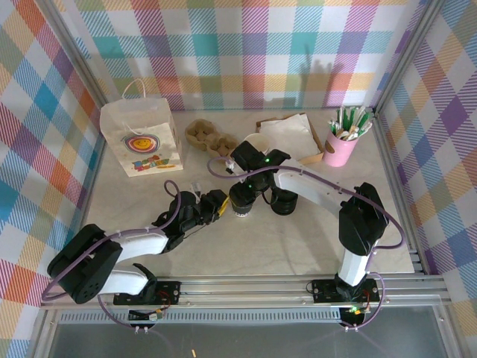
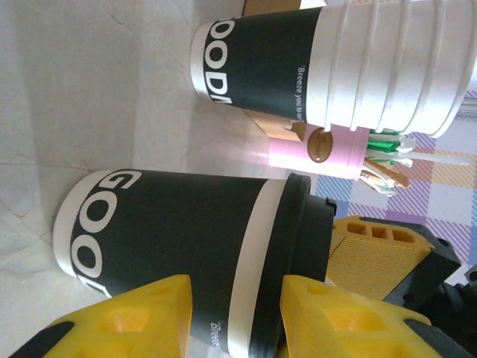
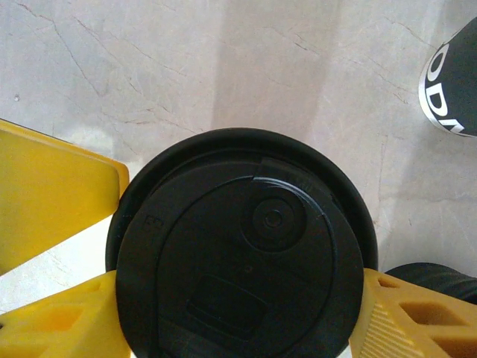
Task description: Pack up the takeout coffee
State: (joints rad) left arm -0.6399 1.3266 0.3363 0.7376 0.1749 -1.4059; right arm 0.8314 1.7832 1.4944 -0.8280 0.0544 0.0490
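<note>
Top external camera looking down on the table from above and behind, left wrist viewing the takeout coffee side-on, very close, right wrist facing straight down onto its lid, all three sharing that cup.

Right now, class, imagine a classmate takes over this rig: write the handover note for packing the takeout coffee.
The left gripper: jaws apart, at the side of the takeout coffee, not gripping it.
The right gripper: above the cup, jaws part open around its black lid.
The coffee stands upright mid-table, near the stack of lidless cups. The paper bag stands at the back left, well apart.
Done: the lid looks seated on the cup.
Left: lift the coffee and pack it, probably into the bag.
</note>
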